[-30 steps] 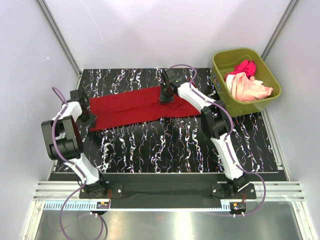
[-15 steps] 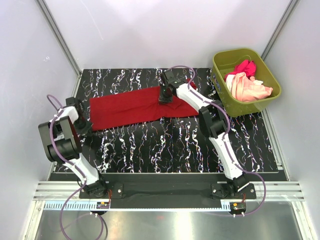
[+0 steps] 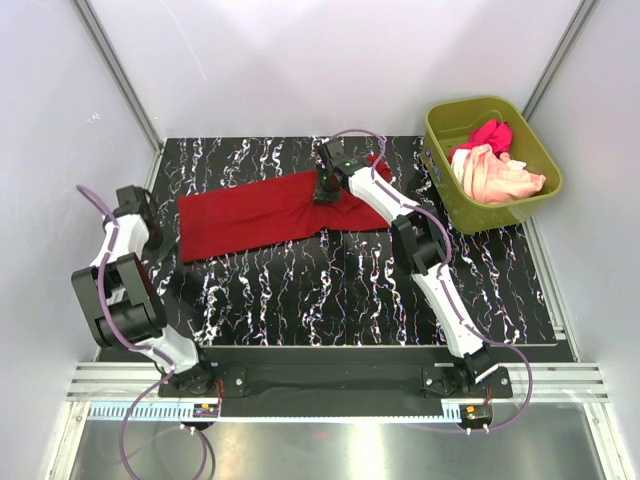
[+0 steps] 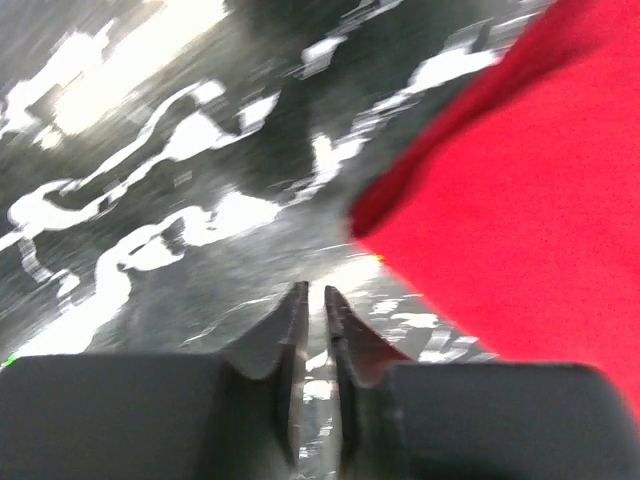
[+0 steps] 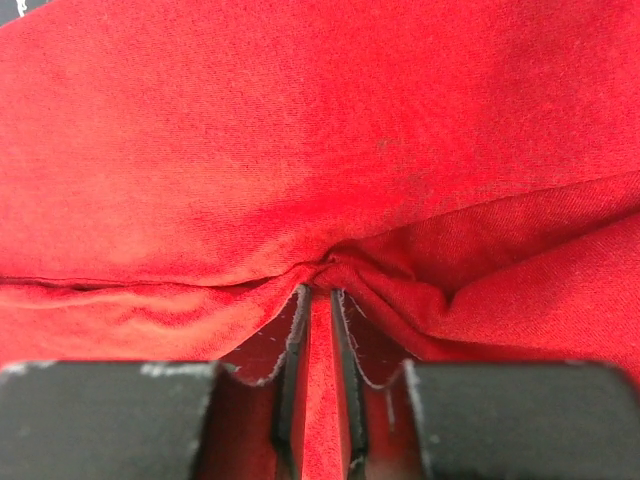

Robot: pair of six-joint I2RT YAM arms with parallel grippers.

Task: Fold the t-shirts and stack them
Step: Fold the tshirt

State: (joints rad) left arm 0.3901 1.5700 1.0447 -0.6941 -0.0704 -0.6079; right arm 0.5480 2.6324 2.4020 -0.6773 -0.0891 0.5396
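The deep red t-shirt (image 3: pixel 265 212) lies folded into a long strip across the far half of the black marbled table (image 3: pixel 330 290). My right gripper (image 3: pixel 327 192) is shut on a pinch of the red cloth (image 5: pixel 318 330) a little right of the strip's middle; the fabric bunches between the fingers. My left gripper (image 3: pixel 150 238) is shut and empty, just off the shirt's left end; the left wrist view shows the shirt's corner (image 4: pixel 500 200) to the right of the fingertips (image 4: pixel 314 300). The magenta-pink shirt (image 3: pixel 484 135) and pale peach shirt (image 3: pixel 495 175) lie crumpled in the tub.
The olive-green plastic tub (image 3: pixel 545 160) stands at the far right, off the table's corner. Grey walls and metal posts close in the back and sides. The arm bases sit at the near edge.
My left gripper has pulled left, off the shirt's left end, and no longer touches it. My right gripper stays on the cloth, shifted slightly left.
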